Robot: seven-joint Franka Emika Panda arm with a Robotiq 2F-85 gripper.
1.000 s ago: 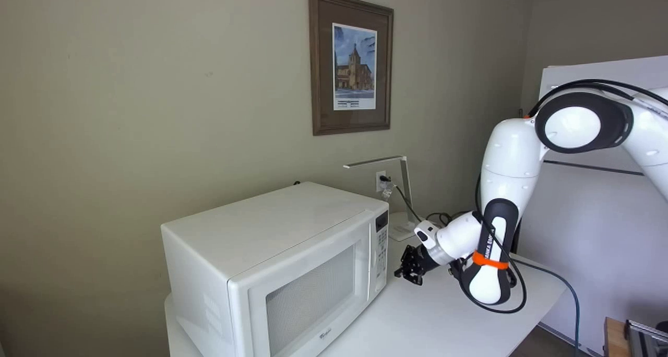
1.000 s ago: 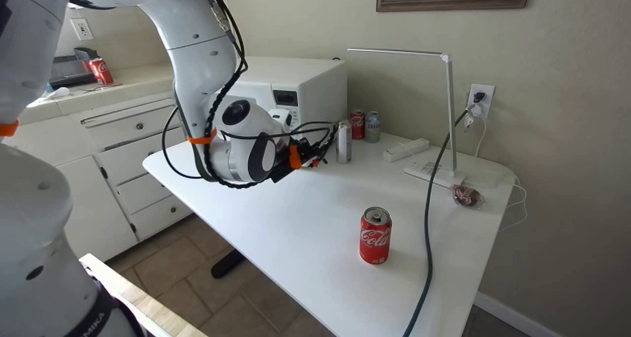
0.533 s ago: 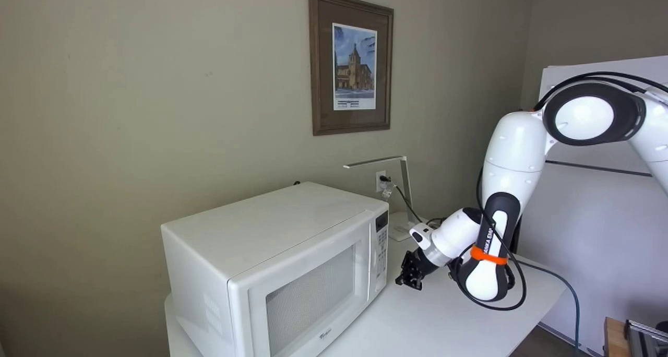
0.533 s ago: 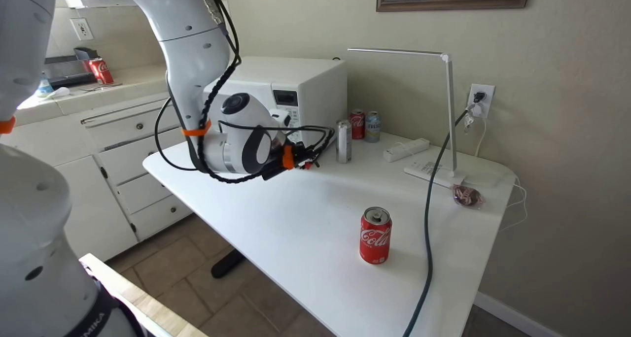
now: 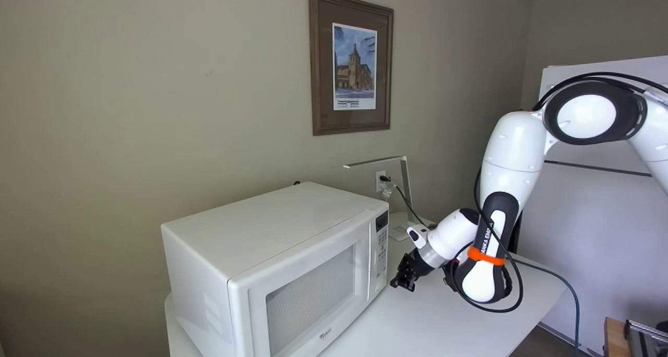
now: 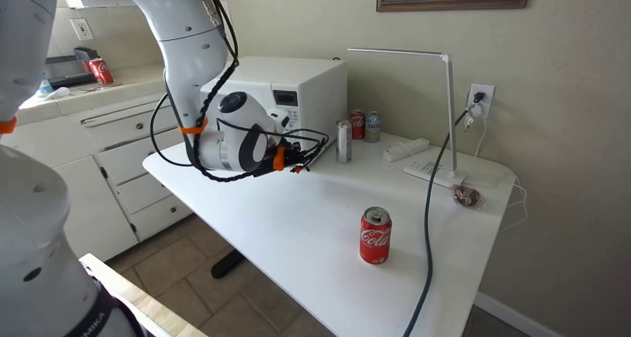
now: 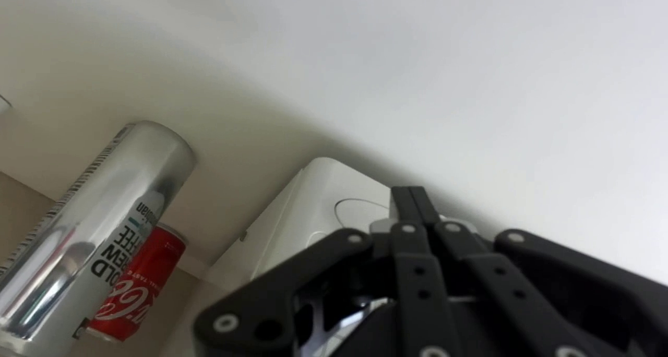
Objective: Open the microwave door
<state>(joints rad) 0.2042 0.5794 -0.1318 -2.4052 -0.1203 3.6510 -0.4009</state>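
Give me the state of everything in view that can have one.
Microwave door, closed
Fingers, shut, nothing between them
Microwave display, dark
Front red can, upright
Silver can, upright
Rear red can, upright
Pale blue can, upright
Background red can, appears upright
Black plug, plugged in
Desk lamp, standing; lit or not, unclear
Drawers, appear closed
Cabinet door, closed

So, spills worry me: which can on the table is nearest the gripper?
The tall silver can, the only silver one, looks nearest the gripper; the lone red can, the light-blue can and its red neighbour stand farther off.
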